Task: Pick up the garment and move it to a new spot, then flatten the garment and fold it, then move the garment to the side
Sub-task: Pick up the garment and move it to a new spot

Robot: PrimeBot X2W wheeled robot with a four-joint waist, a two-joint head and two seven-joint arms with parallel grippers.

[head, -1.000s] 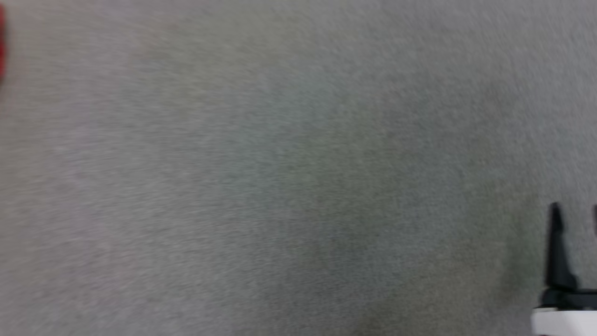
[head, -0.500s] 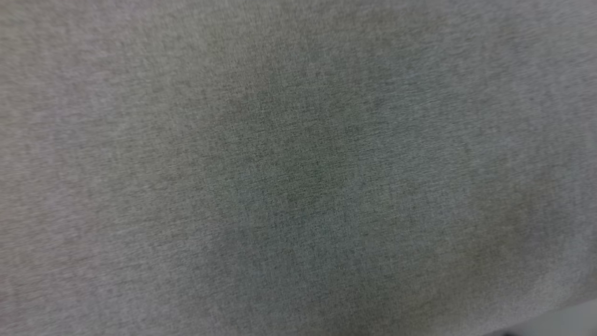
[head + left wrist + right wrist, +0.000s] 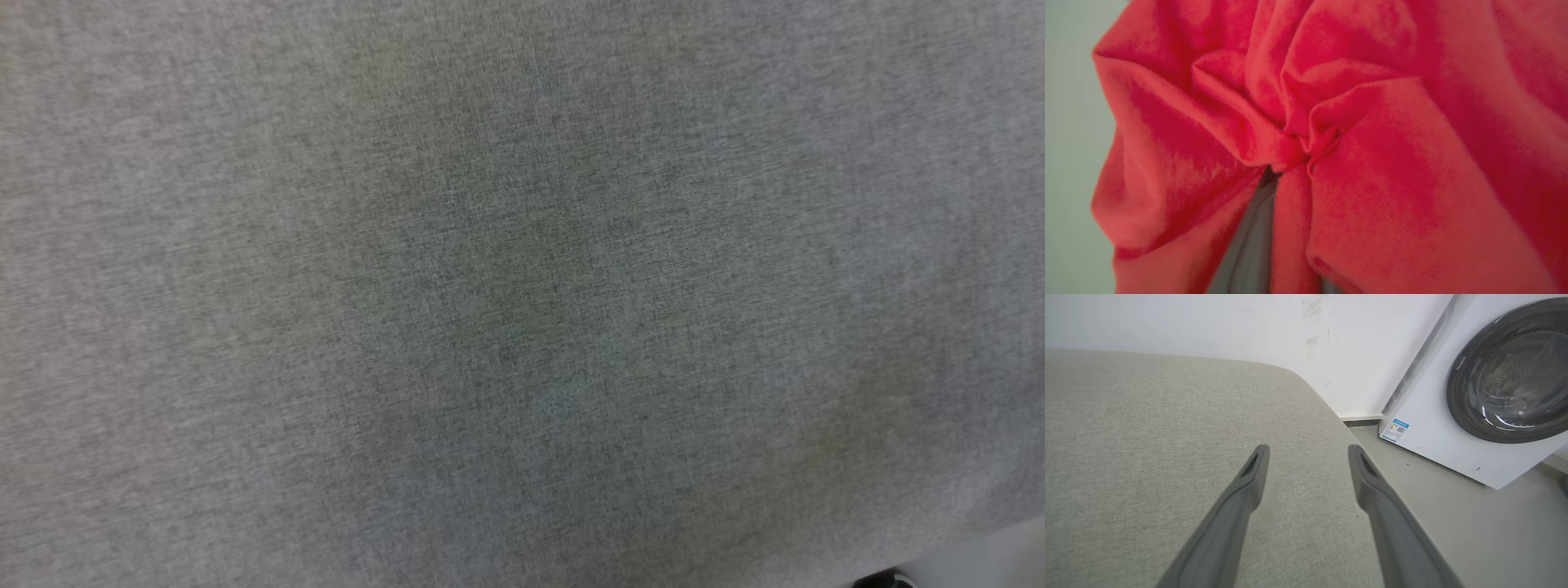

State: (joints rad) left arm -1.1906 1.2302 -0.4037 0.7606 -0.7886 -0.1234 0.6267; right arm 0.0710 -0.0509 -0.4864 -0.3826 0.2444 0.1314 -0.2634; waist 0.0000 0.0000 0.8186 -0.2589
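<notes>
Closely, garment (image 3: 1372, 183) bunches around the left claw (image 3: 1296, 165) gripping it; right claw (image 3: 1308, 451) gapes empty.

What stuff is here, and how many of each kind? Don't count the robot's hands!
red garment: 1
washing machine: 1
grey fabric surface: 1
blue-and-white sticker: 1
Total: 4

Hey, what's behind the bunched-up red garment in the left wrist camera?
Beside the garment, a pale grey surface shows at the view's left edge, and a grey strip shows through a gap in the folds. The bunched cloth covers everything else behind it.
</notes>
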